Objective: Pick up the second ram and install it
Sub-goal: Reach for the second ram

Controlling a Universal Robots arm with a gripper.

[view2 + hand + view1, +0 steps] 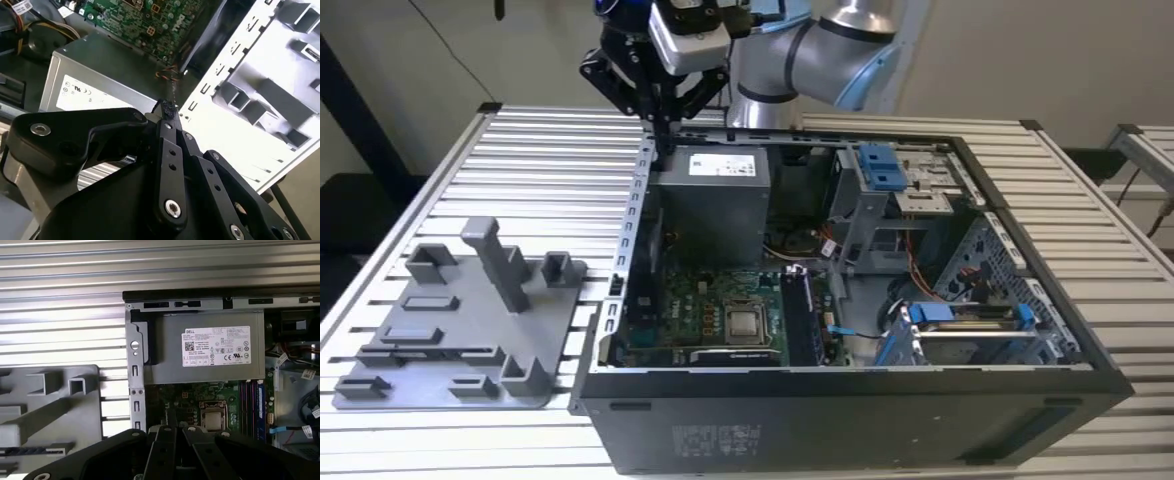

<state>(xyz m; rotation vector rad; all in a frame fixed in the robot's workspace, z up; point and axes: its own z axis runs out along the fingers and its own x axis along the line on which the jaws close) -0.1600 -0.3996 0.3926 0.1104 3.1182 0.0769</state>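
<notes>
A long, thin dark strip that looks like the second ram (438, 351) lies flat in a slot of the grey tray (400, 395) at the exterior view's left; the first wrist view shows it as well (40, 450). My gripper (664, 150) hangs shut over the far left corner of the open computer case (854, 375), above the power supply's edge and well away from the tray. In both wrist views its black fingers (167, 112) (172, 432) are pressed together and I see nothing between them.
Inside the case lie the grey power supply (714, 200), the green motherboard (707, 320) with the processor, and the memory slots (801, 315) beside it. Drive cages with blue latches (887, 170) fill the right part. Grey posts (500, 260) rise from the tray.
</notes>
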